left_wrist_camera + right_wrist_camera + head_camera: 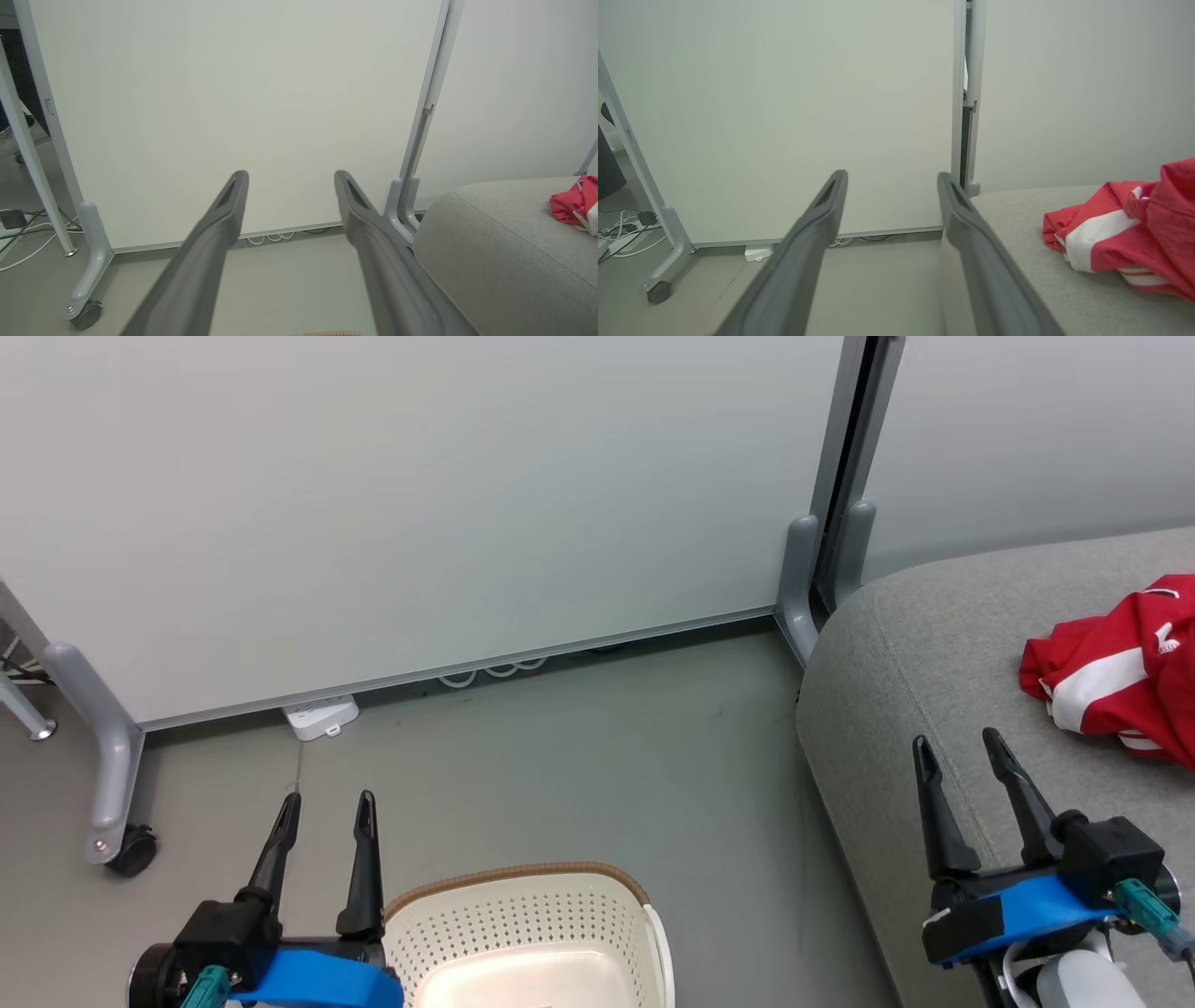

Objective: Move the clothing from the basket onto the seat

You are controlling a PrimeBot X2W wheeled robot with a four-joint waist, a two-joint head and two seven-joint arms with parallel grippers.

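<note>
Left pincer (329, 798) & right pincer (957, 737) up front, both wide open, holding nothing. Big grey seat (934, 644) on the right, basket (523, 875) on the floor beside left pincer, red clothing (1111, 672) bunched on the seat.

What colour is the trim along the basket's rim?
Brown, on the cream basket; best seen in the head view.

No text, label, brand or number can be read anywhere. The clothing (1134, 621), lying at three o'clock on the grey seat (896, 700), carries white stripes and a small white mark near its upper edge, too small to make out as lettering.
</note>
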